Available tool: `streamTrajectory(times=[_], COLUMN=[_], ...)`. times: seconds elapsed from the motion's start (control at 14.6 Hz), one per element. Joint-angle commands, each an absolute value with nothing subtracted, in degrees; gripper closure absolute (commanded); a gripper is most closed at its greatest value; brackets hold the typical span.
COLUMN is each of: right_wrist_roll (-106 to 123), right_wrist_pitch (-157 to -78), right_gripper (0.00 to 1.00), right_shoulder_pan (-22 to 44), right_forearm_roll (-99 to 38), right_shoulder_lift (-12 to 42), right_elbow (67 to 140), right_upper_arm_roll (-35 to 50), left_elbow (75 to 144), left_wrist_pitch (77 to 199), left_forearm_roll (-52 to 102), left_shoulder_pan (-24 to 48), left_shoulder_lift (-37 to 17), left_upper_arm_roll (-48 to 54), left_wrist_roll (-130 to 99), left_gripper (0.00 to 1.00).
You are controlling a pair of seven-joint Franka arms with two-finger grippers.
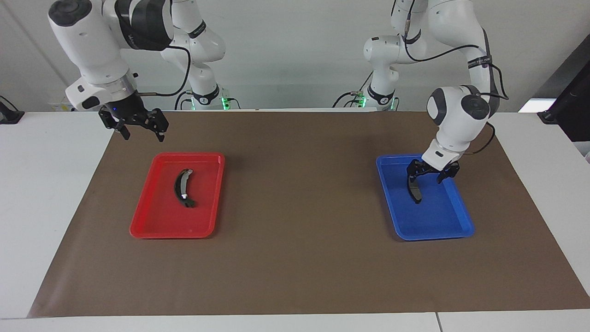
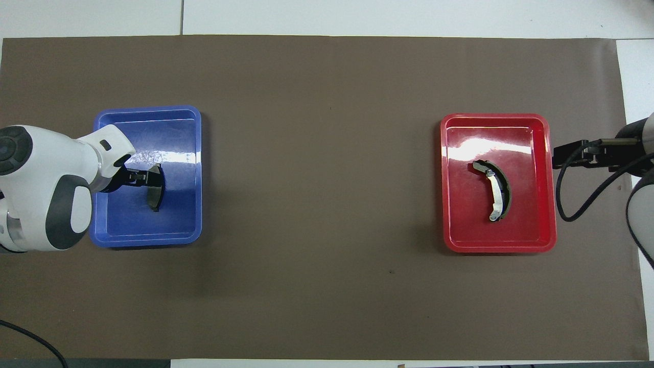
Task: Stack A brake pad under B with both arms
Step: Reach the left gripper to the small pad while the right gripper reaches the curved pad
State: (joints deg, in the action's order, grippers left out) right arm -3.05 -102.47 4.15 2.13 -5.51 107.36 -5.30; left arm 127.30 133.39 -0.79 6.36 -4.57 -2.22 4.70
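Observation:
The A brake pad (image 1: pixel 416 192) (image 2: pixel 155 198) is a short dark grey pad lying in the blue tray (image 1: pixel 461 216) (image 2: pixel 148 240). My left gripper (image 1: pixel 429 179) (image 2: pixel 145 177) hangs low and open over the pad's end farther from the robots. One finger (image 1: pixel 410 179) is right at that end; I cannot tell if it touches. B (image 1: pixel 180 186) (image 2: pixel 496 191), the long black crescent with a silver end, lies in the red tray (image 1: pixel 152 230) (image 2: pixel 498 248). My right gripper (image 1: pixel 144 134) (image 2: pixel 562 156) hangs open and holding nothing, over the mat by that tray's rim.
A brown mat (image 1: pixel 299 207) (image 2: pixel 327 204) covers the table, with the two trays far apart toward either arm's end. White table shows around the mat. A black cable (image 2: pixel 577 204) loops from the right arm beside the red tray.

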Motion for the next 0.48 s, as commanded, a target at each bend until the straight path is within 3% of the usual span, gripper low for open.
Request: streamTrajectory(times=[0.0,0.41], right_wrist_roll=[3.5,9.7], right_wrist_pitch=[-109.3,-133.1], right_gripper=[0.0,0.0], right_shoulder_pan=[3.7,3.5], right_forearm_roll=[0.1,-1.2], right_shoulder_lift=[-5.4,-2.9], right_elbow=[114.1,132.2], right_upper_arm_roll=[-5.4,-5.4], left_elbow=[130.8,131.6], left_wrist_pitch=[136.6,141.0], left_forearm_roll=[-1.1,-1.1], left_shoulder_pan=[7.0,7.2], left_shoulder_lift=[-4.0,-7.1], left_upper_arm_roll=[-2.8,-2.8], left_wrist_roll=[3.8,3.7], left_gripper=[0.04,0.08])
